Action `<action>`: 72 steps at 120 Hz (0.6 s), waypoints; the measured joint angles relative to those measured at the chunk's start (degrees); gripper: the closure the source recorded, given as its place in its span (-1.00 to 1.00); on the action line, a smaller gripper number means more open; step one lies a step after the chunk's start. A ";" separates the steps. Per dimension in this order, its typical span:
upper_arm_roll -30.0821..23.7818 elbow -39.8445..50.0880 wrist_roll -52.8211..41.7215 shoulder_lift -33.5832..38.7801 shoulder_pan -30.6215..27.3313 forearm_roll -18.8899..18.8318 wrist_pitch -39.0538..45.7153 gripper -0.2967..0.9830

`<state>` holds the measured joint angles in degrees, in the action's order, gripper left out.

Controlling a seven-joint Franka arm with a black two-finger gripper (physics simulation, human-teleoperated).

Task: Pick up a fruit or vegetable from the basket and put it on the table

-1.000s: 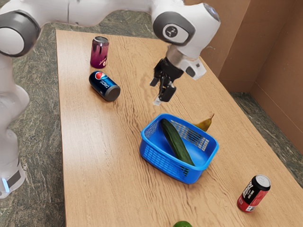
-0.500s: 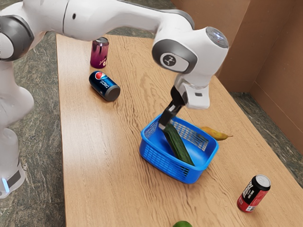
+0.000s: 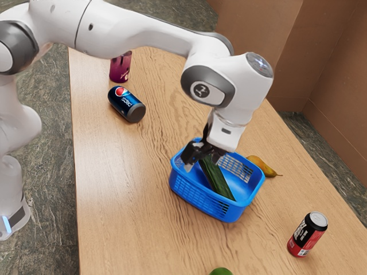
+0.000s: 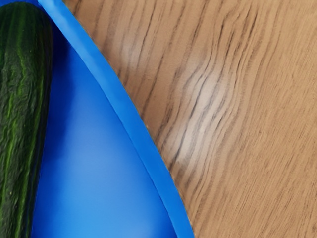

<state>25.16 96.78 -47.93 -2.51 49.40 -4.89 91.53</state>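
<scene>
A wooden table (image 3: 126, 195) fills most of the exterior view, with dark stone-like floor (image 3: 51, 143) around it and a brown wall (image 3: 252, 34) behind; the white arm (image 3: 135, 28) comes in from the exterior view's upper left, crosses above the table and bends down over a blue basket (image 3: 195, 195); the basket has openwork sides and stands upright on the table.

In the basket lies a dark green cucumber (image 3: 217, 180), the vegetable for this task; it slants across the inside, one end under the black gripper (image 3: 202, 162), the other toward the side nearest the viewer; the gripper is wide, its fingers spread apart above the cucumber's end and not closed on anything; one fingertip is by the basket's wall at the exterior view's left, clear of the cucumber.

The wrist view shows the cucumber's ridged skin close up, the smooth blue floor of the basket beside it, then the curved rim, with wood grain beyond.

Three cans are on the table: a blue Pepsi can (image 3: 126, 104) on its side; a purple can (image 3: 120, 69) upright near it, its top hidden by the arm; a black and red can (image 3: 307, 234) upright toward the exterior view's lower right; a yellow fruit (image 3: 265, 166) lies just beside the basket, on its far side; a round green thing (image 3: 221, 271) is cut off by the exterior view's lower edge.
</scene>
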 joint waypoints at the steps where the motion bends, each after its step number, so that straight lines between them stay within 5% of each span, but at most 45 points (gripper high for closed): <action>1: 0.09 0.11 -0.25 0.00 0.23 0.08 0.04 -0.54; 72: 1.30 2.99 -11.54 -0.24 -2.02 1.17 4.45 -0.54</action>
<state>26.47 99.77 -59.46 -2.75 47.38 -3.71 95.98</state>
